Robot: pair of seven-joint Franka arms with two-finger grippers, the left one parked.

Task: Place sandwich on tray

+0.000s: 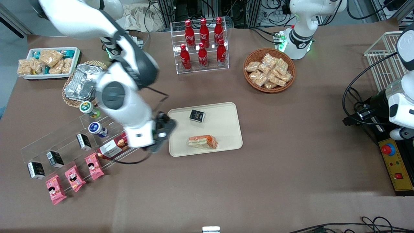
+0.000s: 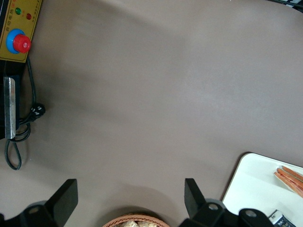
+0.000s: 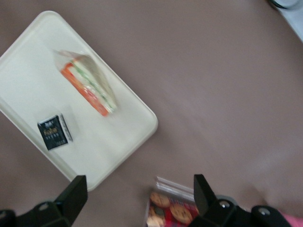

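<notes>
The gripper (image 1: 161, 134) hangs wide open and empty just beside the tray (image 1: 226, 111). Past its jaws, one sandwich (image 1: 203, 141) and one black packet (image 1: 197, 116) lie on that single tray, apart.

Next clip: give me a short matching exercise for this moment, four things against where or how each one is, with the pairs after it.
Things:
1. sandwich
2. small black carton
3. gripper
4. red cola bottles

Places or states:
A. standing in a clear acrylic rack
B. open and holding nothing, above the table beside the tray's edge
C. lying on the tray, nearer to the front camera than the other item on it
D. lying on the tray, farther from the front camera than the wrapped wedge

Pairs: 1-C, 2-D, 3-B, 4-A
</notes>
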